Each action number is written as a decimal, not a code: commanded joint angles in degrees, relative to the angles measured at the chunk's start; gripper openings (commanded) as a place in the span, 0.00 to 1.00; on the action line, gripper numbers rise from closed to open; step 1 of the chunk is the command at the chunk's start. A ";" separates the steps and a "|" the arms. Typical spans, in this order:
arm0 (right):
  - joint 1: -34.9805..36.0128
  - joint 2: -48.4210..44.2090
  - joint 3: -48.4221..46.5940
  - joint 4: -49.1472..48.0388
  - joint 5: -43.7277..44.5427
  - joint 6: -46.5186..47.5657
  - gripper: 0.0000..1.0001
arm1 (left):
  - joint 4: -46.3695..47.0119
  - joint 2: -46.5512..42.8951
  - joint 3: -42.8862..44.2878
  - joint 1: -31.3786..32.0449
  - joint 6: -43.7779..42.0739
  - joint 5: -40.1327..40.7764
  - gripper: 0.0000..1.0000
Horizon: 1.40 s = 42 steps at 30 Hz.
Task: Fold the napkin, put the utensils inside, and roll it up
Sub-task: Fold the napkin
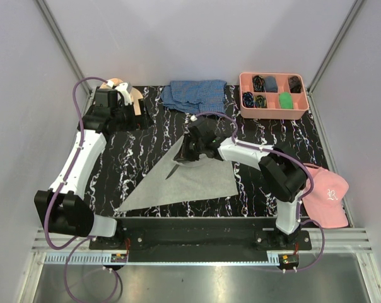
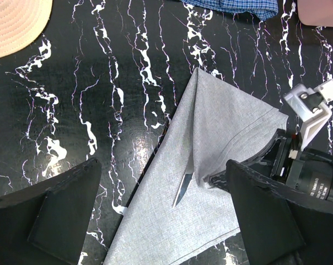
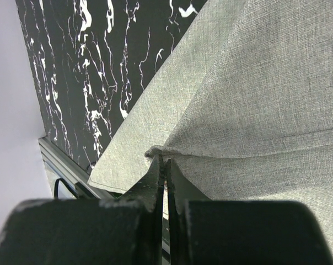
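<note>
Black marbled desk (image 1: 146,136): we find the napkin (image 1: 184,183) folded triangular at centre, a utensil (image 2: 184,189) tip showing beneath its fold. Right end effector (image 3: 162,168) pinches the napkin's edge; left end effector (image 2: 164,212) gapes wide, empty.

even bright light, sharp frames

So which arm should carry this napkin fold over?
Right. The right arm has its jaws shut on the napkin's lifted edge mid-table. The left arm sits back by the straw hat, jaws open and empty.
</note>
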<state>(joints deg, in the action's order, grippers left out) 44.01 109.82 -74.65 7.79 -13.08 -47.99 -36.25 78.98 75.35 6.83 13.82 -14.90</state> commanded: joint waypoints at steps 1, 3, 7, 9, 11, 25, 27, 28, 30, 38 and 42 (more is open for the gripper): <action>1.34 1.80 -1.72 -1.90 -0.89 -0.88 0.00 | 2.76 -1.28 -0.21 -0.33 0.33 -1.01 0.99; 1.61 2.24 -1.99 -1.90 -1.07 -0.97 0.00 | 2.68 -1.20 -0.21 -0.33 0.33 -1.10 0.99; 1.87 3.03 -2.51 -1.90 -1.42 -1.06 0.00 | 2.68 -1.28 -0.21 -0.33 0.33 -1.10 0.99; 2.22 3.21 -2.86 -1.90 -1.68 -0.71 0.04 | 2.68 -1.11 -0.29 -0.33 0.33 -0.93 0.99; 2.22 2.68 -2.95 -1.82 -1.60 0.08 0.21 | 2.68 -0.93 -0.38 -0.33 0.33 -0.66 0.99; 0.56 -16.82 2.40 2.05 5.44 11.42 0.71 | 2.60 -8.66 -17.68 -0.50 2.43 7.33 0.99; -1.37 -20.16 5.03 2.05 4.65 11.60 0.72 | -0.04 -11.73 -21.37 -0.59 4.09 7.86 0.99; -2.08 -21.39 5.91 2.05 4.30 11.95 0.72 | -0.75 -12.87 -22.52 -0.59 4.80 7.86 0.99; -4.89 -24.47 8.89 1.96 3.24 12.04 0.72 | -3.12 -15.34 -26.03 -0.59 7.44 7.25 0.99; -12.71 -35.63 16.55 1.79 -1.24 12.66 0.74 | -9.18 -17.63 -33.08 -0.59 15.00 8.73 0.98; -13.42 -38.27 17.79 1.70 -1.77 11.96 0.76 | -12.87 -14.40 -32.02 -0.68 15.36 10.68 0.98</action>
<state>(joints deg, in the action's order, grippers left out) 31.07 75.85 -57.19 10.66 -12.25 -36.67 -46.09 62.13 41.71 6.52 27.14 -6.87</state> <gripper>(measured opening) 0.747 0.983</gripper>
